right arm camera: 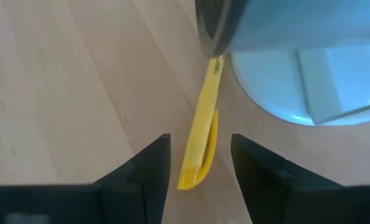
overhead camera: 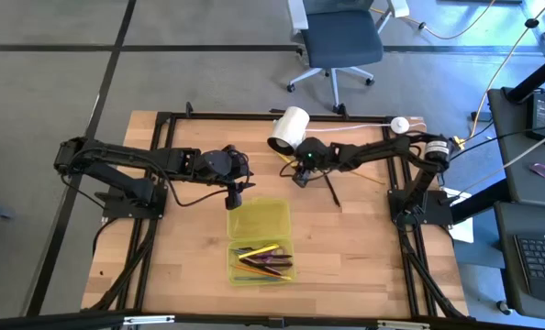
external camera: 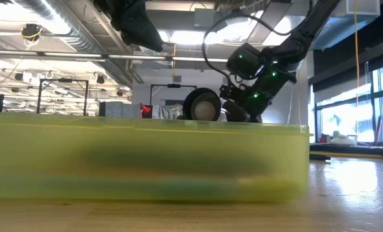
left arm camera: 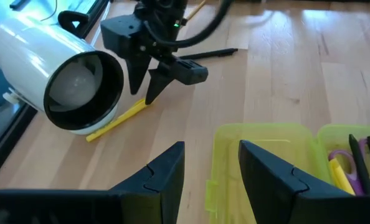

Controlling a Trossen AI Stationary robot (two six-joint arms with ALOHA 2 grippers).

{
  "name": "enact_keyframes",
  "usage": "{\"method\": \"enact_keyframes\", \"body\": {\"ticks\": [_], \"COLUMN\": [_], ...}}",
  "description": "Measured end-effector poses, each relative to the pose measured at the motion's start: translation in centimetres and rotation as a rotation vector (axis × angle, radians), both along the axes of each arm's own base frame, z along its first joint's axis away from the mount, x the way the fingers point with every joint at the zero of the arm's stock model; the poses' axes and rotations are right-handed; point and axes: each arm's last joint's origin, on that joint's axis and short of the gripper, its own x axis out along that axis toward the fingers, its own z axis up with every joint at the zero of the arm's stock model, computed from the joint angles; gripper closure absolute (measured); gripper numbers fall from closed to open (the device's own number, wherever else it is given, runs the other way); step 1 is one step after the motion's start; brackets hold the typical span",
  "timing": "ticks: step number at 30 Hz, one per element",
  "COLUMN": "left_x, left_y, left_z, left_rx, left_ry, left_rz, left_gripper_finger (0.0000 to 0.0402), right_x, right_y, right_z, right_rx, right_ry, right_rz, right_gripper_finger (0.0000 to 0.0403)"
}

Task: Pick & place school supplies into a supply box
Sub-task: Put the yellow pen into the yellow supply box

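Looking down from above, the supply box (overhead camera: 259, 218) lies lengthwise away from the arms, its near half holding pens and pencils (overhead camera: 263, 260) laid crosswise. A black pen (overhead camera: 331, 190) lies slanted on the wooden tabletop (overhead camera: 364, 247) beside the right claw (overhead camera: 299, 177). The left claw (overhead camera: 235, 198) hovers at the box's far end. A swivel chair (overhead camera: 339, 41) stands beyond.

At table height, the translucent yellow-green box wall (external camera: 146, 161) fills the foreground.

From the left wrist, the left claw (left arm camera: 211, 171) is open and empty over the box rim; a yellow pen (left arm camera: 116, 121) lies beside the white cylinder (left arm camera: 54, 74).

From the right wrist, the right claw (right arm camera: 199, 167) is open, straddling that yellow pen (right arm camera: 200, 140), which runs lengthwise between the fingers without touching them.
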Motion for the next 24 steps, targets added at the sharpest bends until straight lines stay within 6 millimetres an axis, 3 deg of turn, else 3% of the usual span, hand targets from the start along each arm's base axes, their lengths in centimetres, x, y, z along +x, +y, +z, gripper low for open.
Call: {"method": "enact_keyframes", "body": {"ticks": [12, 24], "left_x": [0.0, 0.0], "left_y": [0.0, 0.0], "left_z": [0.0, 0.0], "left_rx": [0.02, 0.014], "left_ry": [0.009, 0.007], "left_rz": [-0.015, -0.01], "left_gripper_finger": [0.0258, 0.0258], "right_x": [0.3, 0.1], "right_y": [-0.4, -0.3], "right_z": [-2.3, -2.6], "right_rx": [0.039, 0.056], "right_ry": [0.031, 0.062], "right_rz": [-0.035, -0.046], "right_gripper_finger": [0.0237, 0.034]}}
